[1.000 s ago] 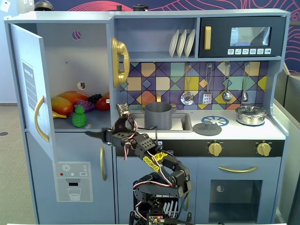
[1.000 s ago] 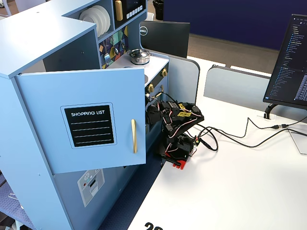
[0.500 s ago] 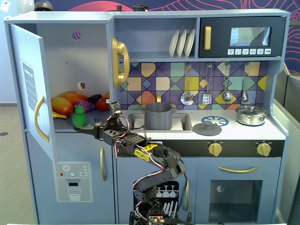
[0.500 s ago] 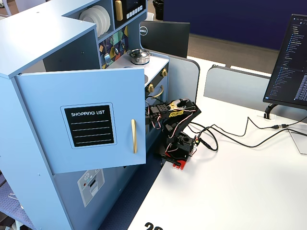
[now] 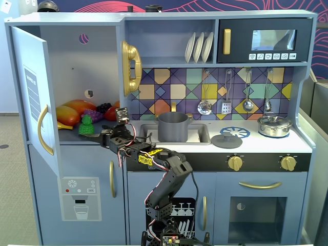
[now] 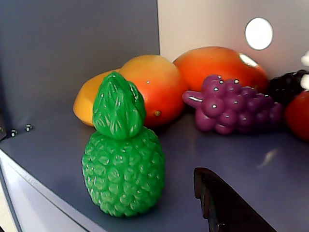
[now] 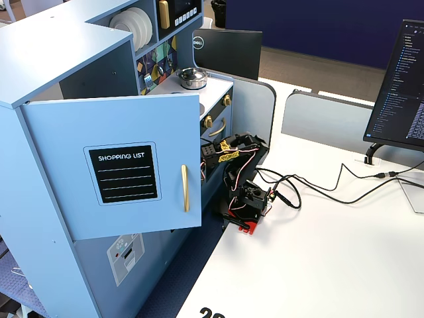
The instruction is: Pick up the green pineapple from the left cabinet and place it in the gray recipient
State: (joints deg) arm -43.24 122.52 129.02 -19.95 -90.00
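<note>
Pincer (image 5: 102, 134) near bumpy glossy green pineapple (image 6: 122, 153), upright

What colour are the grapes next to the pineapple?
The grapes are purple, seen best in the wrist view, behind the green pineapple.

Supporting surface: shelf floor of the left cabinet (image 5: 77, 61), blue-gray, door swung open. In the wrist view the shelf (image 6: 231, 154) carries the green pineapple (image 6: 123, 157) upright near the front edge. Behind it, two orange-red mangoes (image 6: 145, 89) lie side by side, touching. Purple grapes (image 6: 231, 104) sit right of the mangoes, with a dark berry cluster (image 6: 289, 87) and a red fruit (image 6: 298, 115) at the far right edge.
</note>
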